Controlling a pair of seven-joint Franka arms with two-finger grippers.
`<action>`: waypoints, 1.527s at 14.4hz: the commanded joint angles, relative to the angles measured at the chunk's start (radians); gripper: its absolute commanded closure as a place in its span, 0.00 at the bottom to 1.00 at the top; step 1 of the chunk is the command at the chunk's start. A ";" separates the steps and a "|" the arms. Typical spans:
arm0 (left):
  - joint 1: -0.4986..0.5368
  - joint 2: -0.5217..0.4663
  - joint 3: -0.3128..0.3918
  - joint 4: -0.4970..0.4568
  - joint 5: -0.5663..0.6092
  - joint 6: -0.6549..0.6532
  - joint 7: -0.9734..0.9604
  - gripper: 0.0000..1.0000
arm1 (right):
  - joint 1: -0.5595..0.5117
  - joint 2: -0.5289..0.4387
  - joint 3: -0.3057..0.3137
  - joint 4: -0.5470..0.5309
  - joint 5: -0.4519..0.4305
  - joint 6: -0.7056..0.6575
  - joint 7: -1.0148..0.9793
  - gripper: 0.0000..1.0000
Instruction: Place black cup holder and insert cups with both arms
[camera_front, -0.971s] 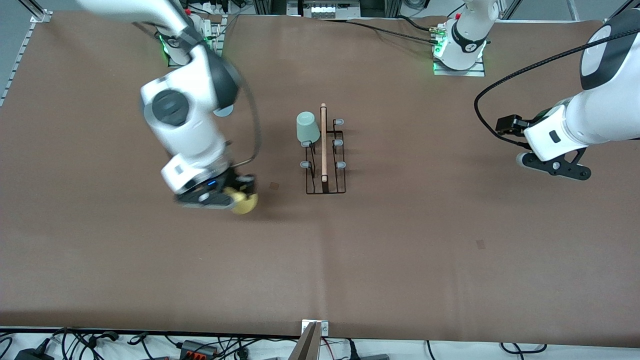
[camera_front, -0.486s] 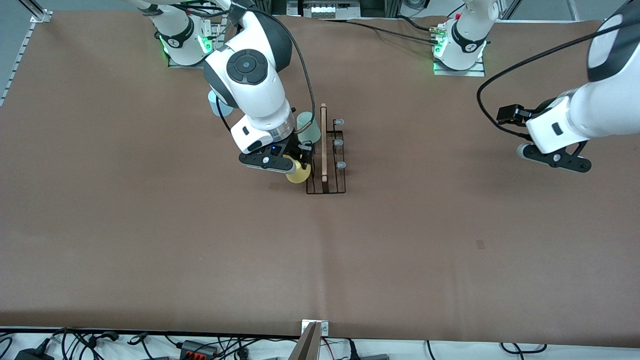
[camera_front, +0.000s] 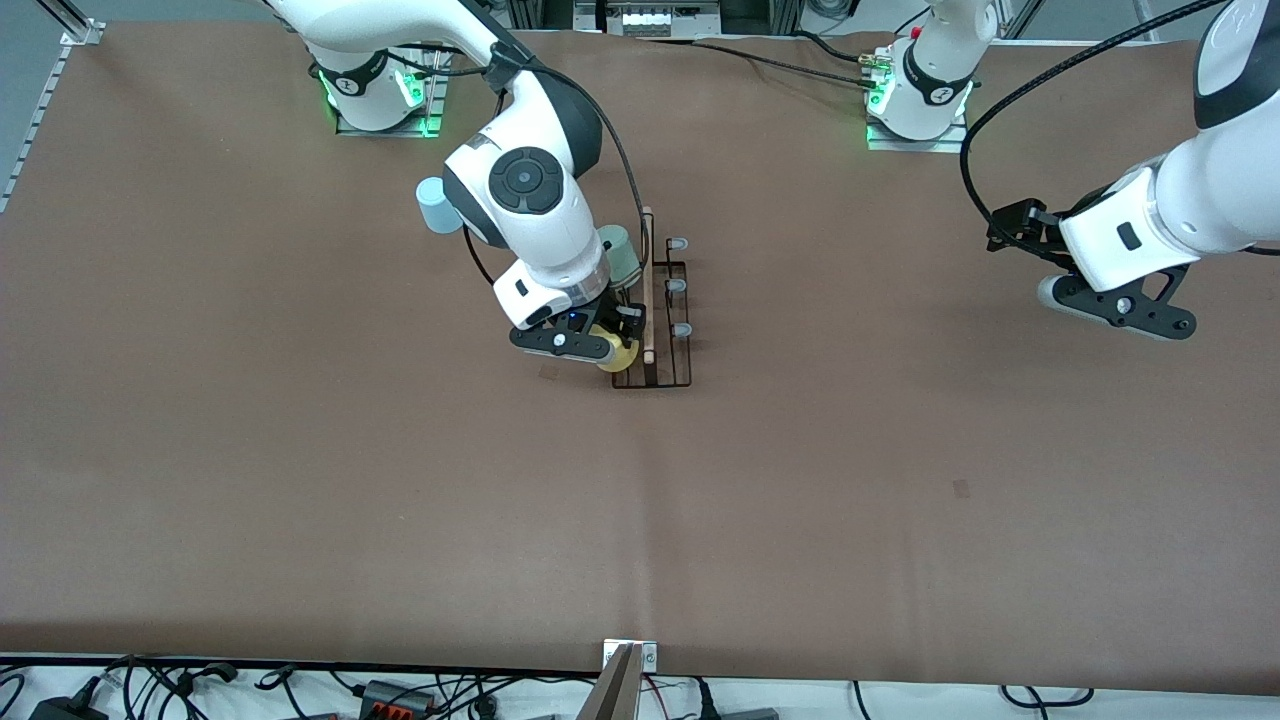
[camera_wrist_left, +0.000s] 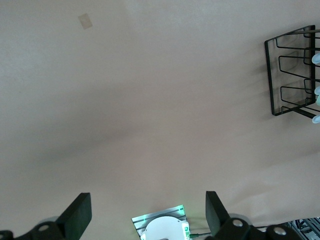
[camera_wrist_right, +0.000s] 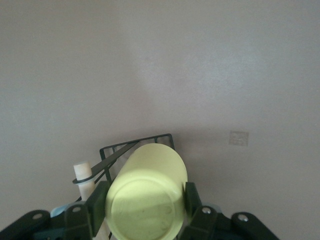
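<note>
While the thin black wire cup holder (camera_front: 652, 330) stands mid-bench with a mint green cup (camera_front: 622, 256) on it, the right pincer (camera_front: 600, 345) clamps a yellow plastic cup (camera_wrist_right: 146, 198) over it, and the left pincer (camera_wrist_left: 145, 215) waits wide open, empty.

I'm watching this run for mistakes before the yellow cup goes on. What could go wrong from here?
The right pincer, shut on the yellow cup, is at the black cup holder. The rack is thin wire, so a misaligned push might shove or tip it. The mint cup already sits on a nearby peg; the arm might knock it. The left pincer waits open, bracing nothing.
</note>
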 joint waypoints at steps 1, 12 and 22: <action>-0.004 0.014 0.005 0.031 0.008 0.000 -0.005 0.00 | 0.009 0.003 -0.008 0.002 0.001 0.006 0.005 0.00; -0.375 -0.207 0.538 -0.271 -0.108 0.247 0.004 0.00 | -0.371 -0.344 -0.013 -0.082 0.090 -0.414 -0.487 0.00; -0.426 -0.291 0.579 -0.357 -0.094 0.359 -0.005 0.00 | -0.531 -0.519 -0.333 0.027 0.166 -0.649 -0.828 0.00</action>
